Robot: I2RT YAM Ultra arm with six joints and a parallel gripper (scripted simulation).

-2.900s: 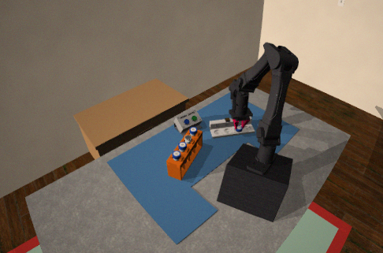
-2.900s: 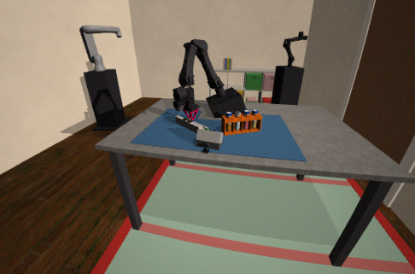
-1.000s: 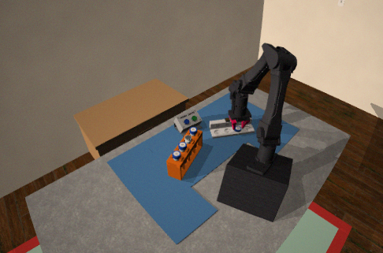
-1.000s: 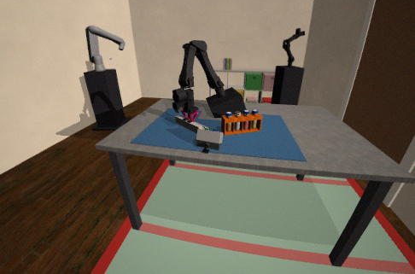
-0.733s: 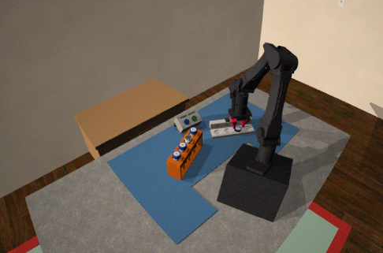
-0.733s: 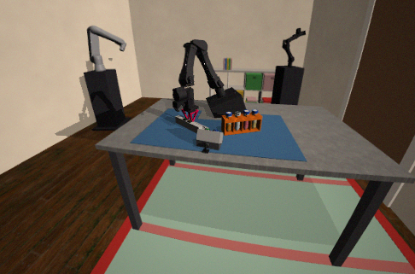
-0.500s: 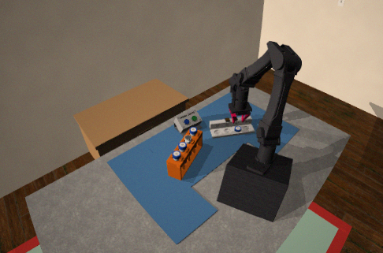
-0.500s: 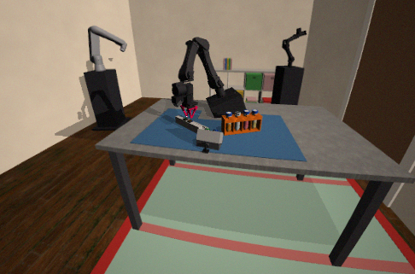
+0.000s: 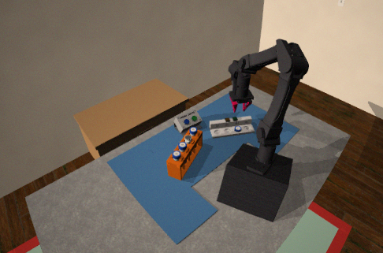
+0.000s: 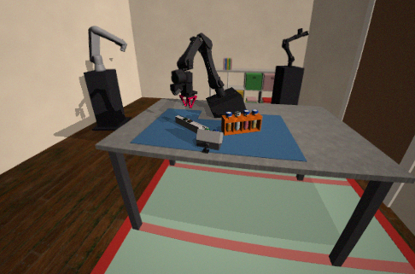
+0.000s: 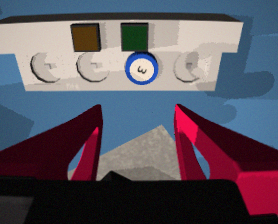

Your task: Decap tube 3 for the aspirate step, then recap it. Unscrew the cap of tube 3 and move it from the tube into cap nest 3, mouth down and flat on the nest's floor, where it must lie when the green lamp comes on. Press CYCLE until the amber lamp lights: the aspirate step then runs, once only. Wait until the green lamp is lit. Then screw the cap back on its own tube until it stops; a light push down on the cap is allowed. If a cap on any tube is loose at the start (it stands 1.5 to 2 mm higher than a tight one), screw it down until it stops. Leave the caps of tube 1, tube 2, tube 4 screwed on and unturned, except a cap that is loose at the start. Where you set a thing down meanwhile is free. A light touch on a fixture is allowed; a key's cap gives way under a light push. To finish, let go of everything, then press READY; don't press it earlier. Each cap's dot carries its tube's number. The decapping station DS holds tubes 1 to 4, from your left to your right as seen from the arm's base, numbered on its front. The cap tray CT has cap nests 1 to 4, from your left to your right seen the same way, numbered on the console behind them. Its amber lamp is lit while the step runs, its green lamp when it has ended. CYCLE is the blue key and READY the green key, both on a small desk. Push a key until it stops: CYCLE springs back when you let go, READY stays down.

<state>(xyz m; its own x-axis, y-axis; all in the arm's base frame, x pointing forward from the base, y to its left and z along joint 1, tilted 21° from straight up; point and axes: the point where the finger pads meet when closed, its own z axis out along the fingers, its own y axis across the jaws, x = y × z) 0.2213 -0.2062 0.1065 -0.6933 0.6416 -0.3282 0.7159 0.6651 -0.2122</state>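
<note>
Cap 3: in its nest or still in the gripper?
In nest 3. Cap 3 sits in the tray's third nest; the gripper hangs open above, fingers apart, holding nothing.

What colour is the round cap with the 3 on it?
The cap has a blue ring around a white middle. The wrist view shows it best.

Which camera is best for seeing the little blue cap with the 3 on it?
The wrist view: the cap sits big and clear in the third nest of the tray. The top view shows only a small blue dot; in the exterior view it is too small to tell.
</note>
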